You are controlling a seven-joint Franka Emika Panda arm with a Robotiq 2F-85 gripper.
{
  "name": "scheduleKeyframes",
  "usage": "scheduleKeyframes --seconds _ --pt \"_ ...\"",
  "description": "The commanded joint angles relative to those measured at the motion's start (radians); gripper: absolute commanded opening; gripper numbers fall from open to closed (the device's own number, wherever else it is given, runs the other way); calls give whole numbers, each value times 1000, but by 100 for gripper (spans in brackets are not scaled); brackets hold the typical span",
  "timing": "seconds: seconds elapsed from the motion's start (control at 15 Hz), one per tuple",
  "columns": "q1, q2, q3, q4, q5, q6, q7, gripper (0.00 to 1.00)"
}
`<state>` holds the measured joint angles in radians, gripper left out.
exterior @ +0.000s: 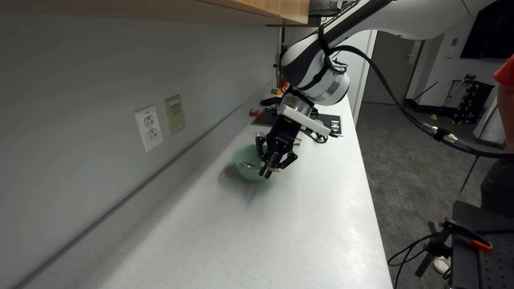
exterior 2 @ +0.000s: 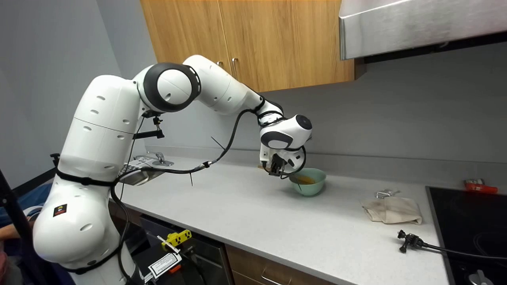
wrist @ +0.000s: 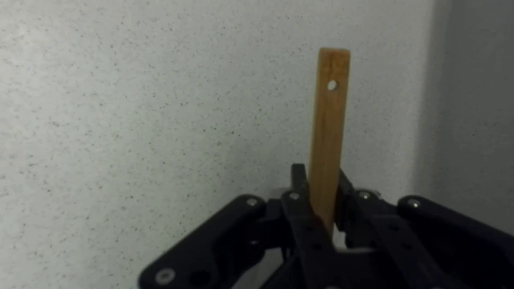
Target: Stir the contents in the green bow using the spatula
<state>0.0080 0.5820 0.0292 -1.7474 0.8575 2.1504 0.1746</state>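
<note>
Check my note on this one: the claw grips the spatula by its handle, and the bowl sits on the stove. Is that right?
Not the stove part: in both exterior views the bowl sits on the counter, apart from the stove. The claw does grip the spatula by its handle, as the wrist view shows.

Spatula [wrist: 328, 132]: wood, smooth, fine grain showing. Green bowl [exterior 2: 311, 190]: smooth-sided; material not determinable. Worktop [exterior 2: 237, 211]: smooth, speckled, slight gloss. Cloth [exterior 2: 392, 209]: fabric, matt, creased. Cooktop [exterior 2: 463, 221]: smooth, glass-like. Range hood [exterior 2: 416, 27]: metal, brushed look. Cabinet doors [exterior 2: 285, 43]: wood-grained, satin.
</note>
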Motion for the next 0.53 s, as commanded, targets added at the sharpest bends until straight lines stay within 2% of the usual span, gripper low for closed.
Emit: scheduleKeyframes --seconds 0.0,0.27,0.4,0.47 --pt "-42 -23 35 8 68 -100 -12 4" --pt "-41 -26 23 15 114 -157 -7 4" --pt "-31 -24 9 13 108 -143 6 4" --pt "-2 -25 -15 4 62 -81 24 4"
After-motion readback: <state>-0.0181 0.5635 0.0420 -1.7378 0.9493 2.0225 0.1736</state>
